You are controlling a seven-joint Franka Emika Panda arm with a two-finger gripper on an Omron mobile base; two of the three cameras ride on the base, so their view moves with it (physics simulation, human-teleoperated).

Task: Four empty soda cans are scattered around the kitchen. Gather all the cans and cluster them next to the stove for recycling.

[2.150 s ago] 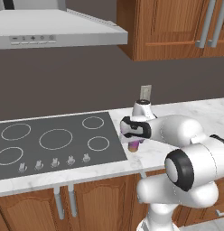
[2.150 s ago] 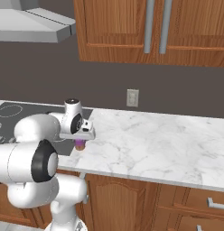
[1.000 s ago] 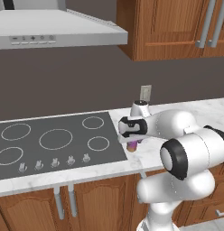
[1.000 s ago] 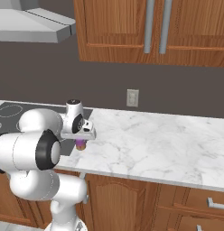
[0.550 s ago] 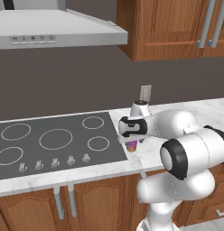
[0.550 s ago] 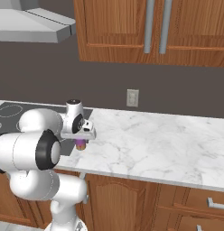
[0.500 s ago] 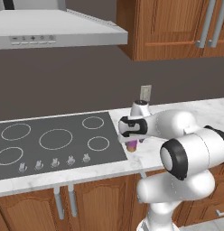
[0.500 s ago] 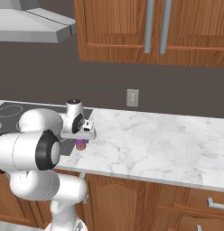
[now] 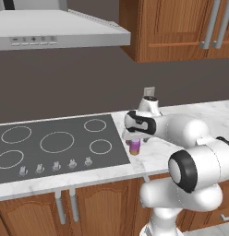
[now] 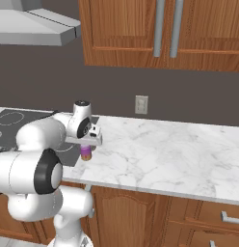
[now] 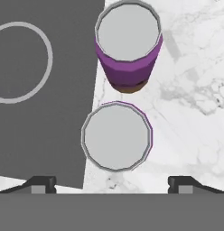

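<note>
Presently listed: two soda cans on the white marble bench [image 10: 160, 149], standing upright just beside the right edge of the stove [image 9: 56, 145], a flat dark grey cooktop with thin white burner rings and a front row of small silver knobs [image 9: 55, 166]. Nearer soda can [image 11: 116, 136]: seen straight down from the hand view, pale silvery top with a thin purple rim, placed between the two finger tips and clear of both. Farther soda can [image 11: 128, 45]: purple body, silvery top, brownish base, close beside the first with a narrow strip of marble between them. Fingers [image 11: 41, 184]: spread wide apart, one tip on each side of the nearer can, clamped on nothing. Gripper [image 11: 114, 186]: pointing down over the cans, hovering just above them at the stove's right edge; from the base views it hides most of them, a purple can body [image 9: 134, 147] showing under the hand in the left view and likewise [image 10: 86, 153] in the right view. Surroundings: grey range hood [image 9: 56, 30] above the stove, reddish-brown wooden upper cabinets [image 10: 165, 34] with long silver handles, dark grey back wall with a pale wall outlet [image 10: 141, 104], wooden lower cabinets [image 9: 102, 207] below the bench.
</note>
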